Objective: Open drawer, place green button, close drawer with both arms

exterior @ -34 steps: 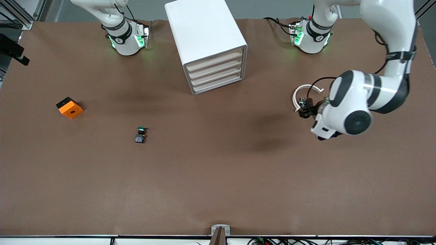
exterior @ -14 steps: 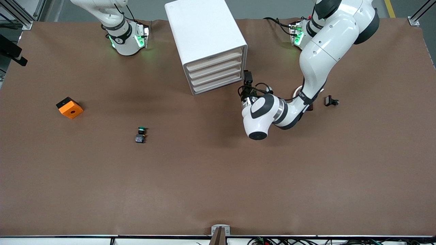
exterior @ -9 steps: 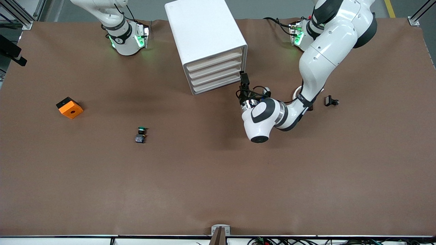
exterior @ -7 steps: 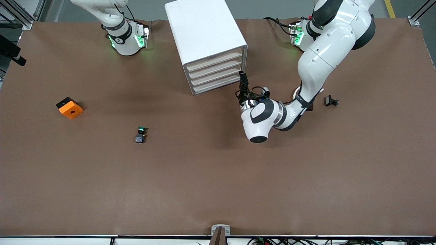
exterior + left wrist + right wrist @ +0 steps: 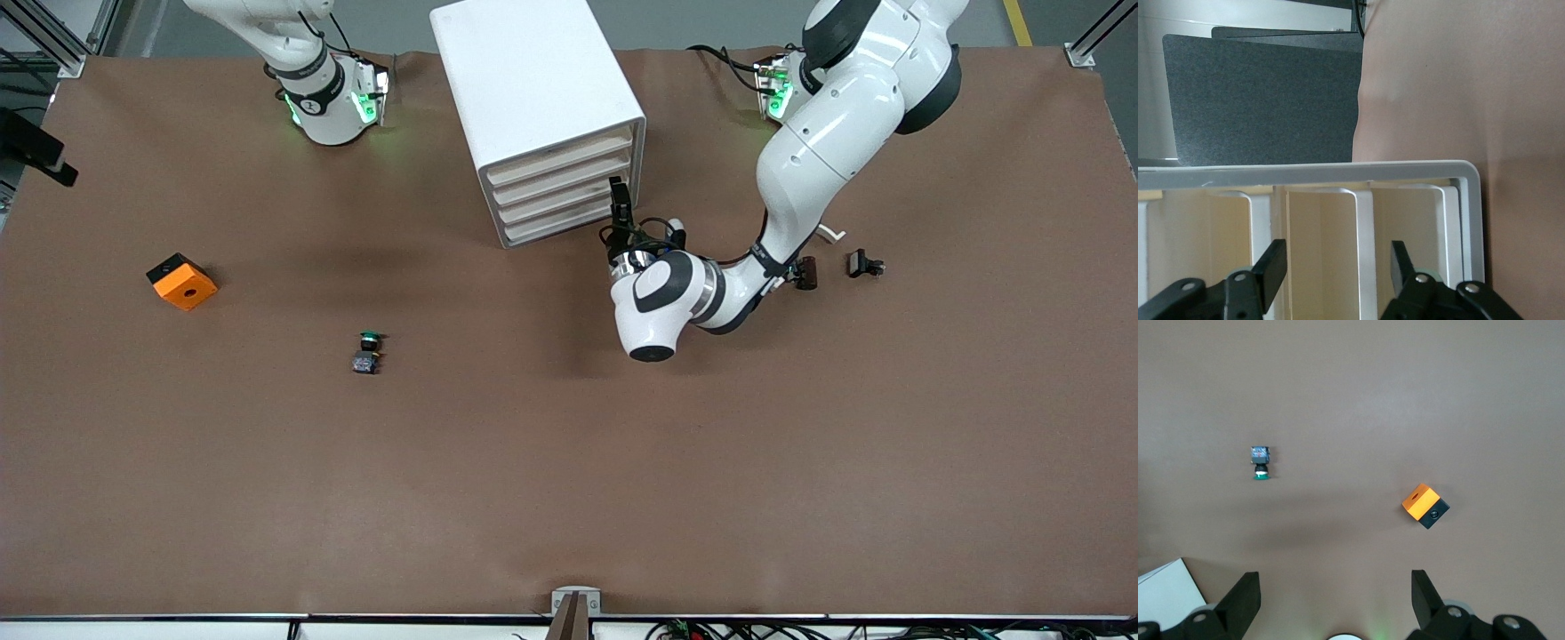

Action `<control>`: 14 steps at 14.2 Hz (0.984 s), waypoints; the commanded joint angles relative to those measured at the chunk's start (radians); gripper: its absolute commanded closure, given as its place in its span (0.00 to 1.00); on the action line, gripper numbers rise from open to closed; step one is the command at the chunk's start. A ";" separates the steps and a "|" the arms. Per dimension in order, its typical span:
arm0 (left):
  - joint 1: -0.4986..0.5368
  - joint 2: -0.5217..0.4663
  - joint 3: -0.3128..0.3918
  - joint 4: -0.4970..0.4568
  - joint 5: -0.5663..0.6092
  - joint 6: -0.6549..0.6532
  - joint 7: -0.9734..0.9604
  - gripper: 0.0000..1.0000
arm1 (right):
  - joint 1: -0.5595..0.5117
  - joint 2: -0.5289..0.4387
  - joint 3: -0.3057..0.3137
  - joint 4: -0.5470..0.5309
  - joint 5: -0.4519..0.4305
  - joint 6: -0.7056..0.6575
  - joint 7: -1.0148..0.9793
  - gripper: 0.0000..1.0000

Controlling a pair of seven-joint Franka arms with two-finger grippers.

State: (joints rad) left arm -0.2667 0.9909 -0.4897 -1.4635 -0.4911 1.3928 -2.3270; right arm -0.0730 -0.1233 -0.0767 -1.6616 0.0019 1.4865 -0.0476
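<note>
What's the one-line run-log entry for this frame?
phase: reach for drawer, shut | left gripper: at cabinet front, open | right gripper: open, moving | button: on table

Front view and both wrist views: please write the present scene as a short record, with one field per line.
cabinet: white, four drawers, all shut
drawer: second from the bottom, not yet opened
left gripper: at the drawer fronts, jaws apart, nothing held
right gripper: open, high over the table, arm moving
button: on the table, nearer the front camera than the cabinet
orange cube: toward the right arm's end
black clips: toward the left arm's end
</note>
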 commanded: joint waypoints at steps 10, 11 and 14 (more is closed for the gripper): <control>-0.051 0.032 0.023 0.034 -0.018 0.034 -0.051 0.57 | 0.070 0.193 0.009 -0.139 0.022 0.202 0.084 0.00; -0.051 0.032 0.025 0.034 -0.018 0.034 -0.052 0.58 | 0.085 0.177 0.009 -0.202 0.035 0.275 0.116 0.00; -0.051 0.034 0.025 0.032 -0.018 0.040 -0.048 0.63 | 0.143 0.168 0.009 -0.341 0.044 0.440 0.184 0.00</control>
State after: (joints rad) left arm -0.3031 1.0116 -0.4757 -1.4544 -0.4912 1.4310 -2.3601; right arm 0.0391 0.1014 -0.0654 -1.8805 0.0297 1.8395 0.0866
